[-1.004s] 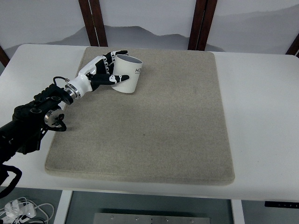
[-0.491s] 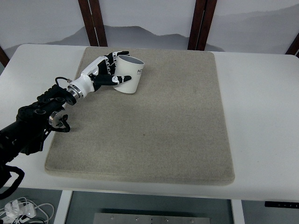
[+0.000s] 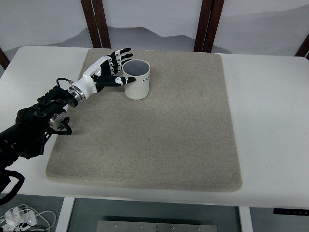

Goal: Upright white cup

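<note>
Where the white table (image 3: 270, 121) met the bottom of the picture, its near edge showed pale above a dark gap, and a few white cables (image 3: 19, 217) lay beneath it at the lower left. On the table lay a large grey-beige mat (image 3: 159, 135), covering most of the middle and left. From the left edge the black left arm (image 3: 34, 125) reached in over the mat's left border, angled up and to the right. Its left hand (image 3: 104, 72) was white on the back with black fingers, and those fingers were spread and nearly straight, grasping nothing. The thumb (image 3: 120, 80) pointed at the side of the white cup (image 3: 137, 79), its tip just beside the wall; whether it actually touched could not be made out from this height. The other fingers fanned out above and to the left of the rim, apart from it. The cup stood upright on the far left part of the mat, mouth up, with dark print on its right side too small to read. Beyond the table's far edge stood dark wooden posts (image 3: 96, 21) against a pale wall.
</note>
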### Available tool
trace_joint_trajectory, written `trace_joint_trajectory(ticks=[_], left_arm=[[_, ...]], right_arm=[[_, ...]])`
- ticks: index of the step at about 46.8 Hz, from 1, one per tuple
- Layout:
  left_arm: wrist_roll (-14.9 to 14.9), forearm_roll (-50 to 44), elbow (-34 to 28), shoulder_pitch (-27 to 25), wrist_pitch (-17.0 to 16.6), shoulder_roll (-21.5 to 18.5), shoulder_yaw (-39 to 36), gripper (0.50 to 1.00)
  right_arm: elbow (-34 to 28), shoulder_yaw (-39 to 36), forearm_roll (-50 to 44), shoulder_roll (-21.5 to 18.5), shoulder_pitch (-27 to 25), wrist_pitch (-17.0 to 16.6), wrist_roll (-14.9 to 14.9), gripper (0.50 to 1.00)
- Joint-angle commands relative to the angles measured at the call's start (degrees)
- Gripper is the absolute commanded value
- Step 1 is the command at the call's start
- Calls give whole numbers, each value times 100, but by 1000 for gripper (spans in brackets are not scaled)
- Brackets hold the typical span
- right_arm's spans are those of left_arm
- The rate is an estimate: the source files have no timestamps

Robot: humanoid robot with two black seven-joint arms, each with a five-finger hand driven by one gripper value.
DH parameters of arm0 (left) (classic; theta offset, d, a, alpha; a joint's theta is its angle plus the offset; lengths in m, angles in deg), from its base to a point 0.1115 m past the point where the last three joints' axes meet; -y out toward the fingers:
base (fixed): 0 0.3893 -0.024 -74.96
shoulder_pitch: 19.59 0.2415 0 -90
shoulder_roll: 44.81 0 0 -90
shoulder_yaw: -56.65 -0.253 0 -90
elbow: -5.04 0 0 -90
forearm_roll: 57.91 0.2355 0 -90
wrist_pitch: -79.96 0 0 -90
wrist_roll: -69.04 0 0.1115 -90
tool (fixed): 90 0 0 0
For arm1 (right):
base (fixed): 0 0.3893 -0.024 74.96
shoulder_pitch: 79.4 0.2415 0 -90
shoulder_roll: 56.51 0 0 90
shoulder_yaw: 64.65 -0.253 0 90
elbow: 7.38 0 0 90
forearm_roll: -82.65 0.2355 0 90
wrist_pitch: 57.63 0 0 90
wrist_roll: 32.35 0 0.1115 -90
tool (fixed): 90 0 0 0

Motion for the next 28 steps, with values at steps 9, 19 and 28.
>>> trace_joint_trajectory(ticks=[9, 19, 28], left_arm=[[0, -70, -37, -219, 231, -220, 88, 999], [0, -96, -37, -448, 591, -528, 387, 999], [0, -360, 33, -720, 644, -607, 449, 999]], right_arm=[[0, 0, -1, 0, -9, 0, -1, 952], [0, 0, -1, 0, 0, 0, -1, 952], [0, 0, -1, 0, 0, 0, 8, 952]])
